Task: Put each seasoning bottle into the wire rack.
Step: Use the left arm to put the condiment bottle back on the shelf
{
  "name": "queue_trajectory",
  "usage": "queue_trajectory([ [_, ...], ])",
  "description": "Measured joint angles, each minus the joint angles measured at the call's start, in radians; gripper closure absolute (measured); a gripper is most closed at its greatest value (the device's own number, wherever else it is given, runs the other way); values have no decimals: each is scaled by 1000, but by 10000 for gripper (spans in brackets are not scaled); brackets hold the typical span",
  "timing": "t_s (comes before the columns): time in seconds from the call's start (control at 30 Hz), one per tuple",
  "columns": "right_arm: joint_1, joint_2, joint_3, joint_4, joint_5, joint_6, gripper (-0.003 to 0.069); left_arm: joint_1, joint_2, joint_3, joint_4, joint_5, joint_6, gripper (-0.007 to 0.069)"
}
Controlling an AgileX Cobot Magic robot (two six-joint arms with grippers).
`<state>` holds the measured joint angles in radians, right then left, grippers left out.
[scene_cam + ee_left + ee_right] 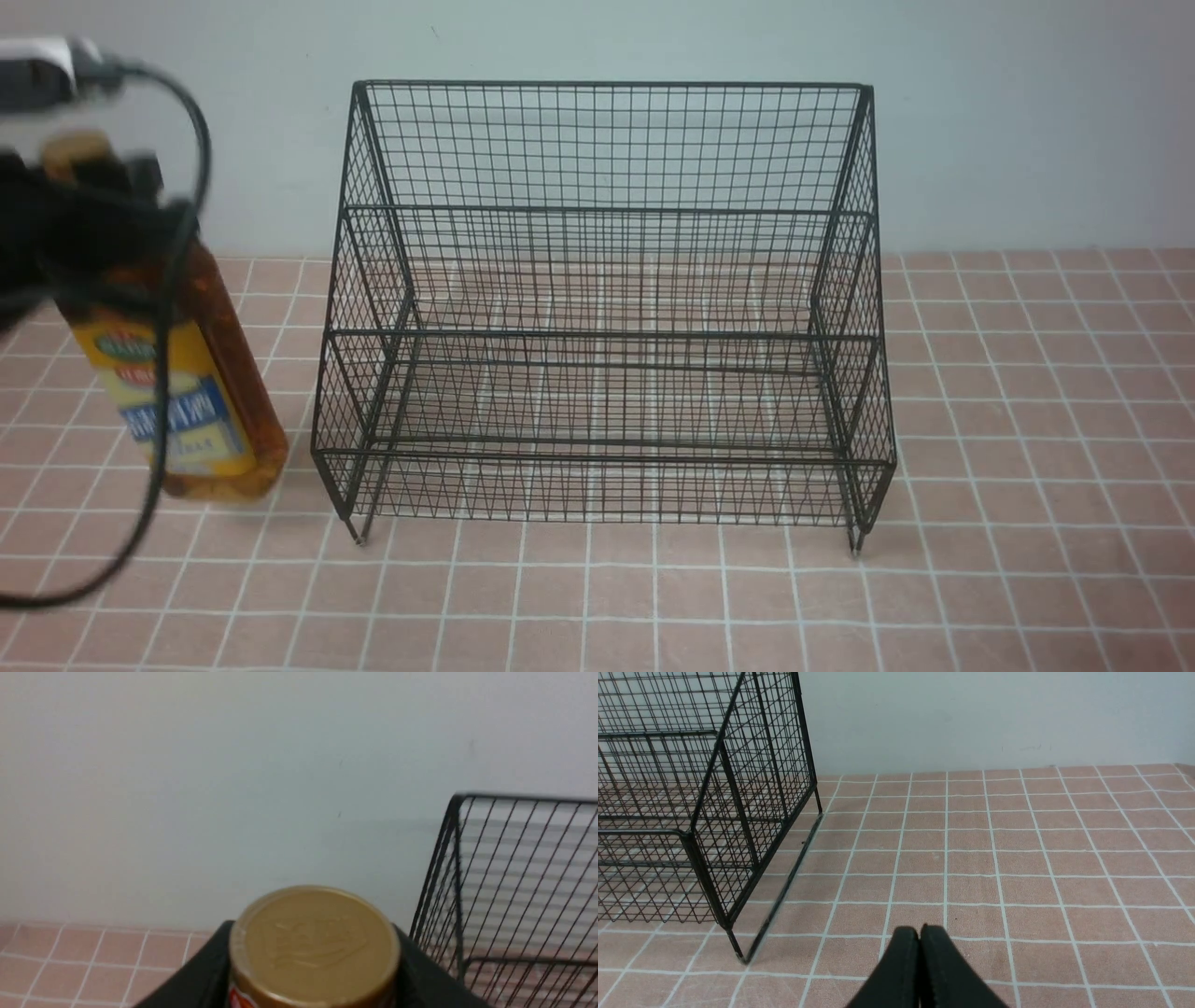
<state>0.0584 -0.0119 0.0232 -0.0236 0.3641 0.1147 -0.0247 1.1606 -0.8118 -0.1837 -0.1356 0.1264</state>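
Gripping the tilted bottle (224, 373) below its cap, the left claw (103, 233) hangs beside the rack (607, 280), clear of its left edge. The right claw (920, 952), closed, faces open tabletop (1017, 858).

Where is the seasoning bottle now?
Front view, far left: the bottle, tilted, is in the left gripper, just outside the left side of the rack.

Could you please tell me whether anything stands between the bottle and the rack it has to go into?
No loose thing does. The bottle is beside the rack, whose left mesh wall faces it; the tiers look empty, and the front and top look open.
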Motion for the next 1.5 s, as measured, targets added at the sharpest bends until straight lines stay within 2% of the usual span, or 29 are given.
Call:
queue_trajectory([
  [0.3,0,0,0,0,0,0,671,0,-29,-283,14,152,35,316],
  [0.53,0,0,0,0,0,0,671,-8,-11,-430,11,189,32,316],
  [1.07,0,0,0,0,0,0,671,-228,240,-657,12,195,28,316],
  [1.5,0,0,0,0,0,0,671,-267,431,-826,12,196,25,316],
])
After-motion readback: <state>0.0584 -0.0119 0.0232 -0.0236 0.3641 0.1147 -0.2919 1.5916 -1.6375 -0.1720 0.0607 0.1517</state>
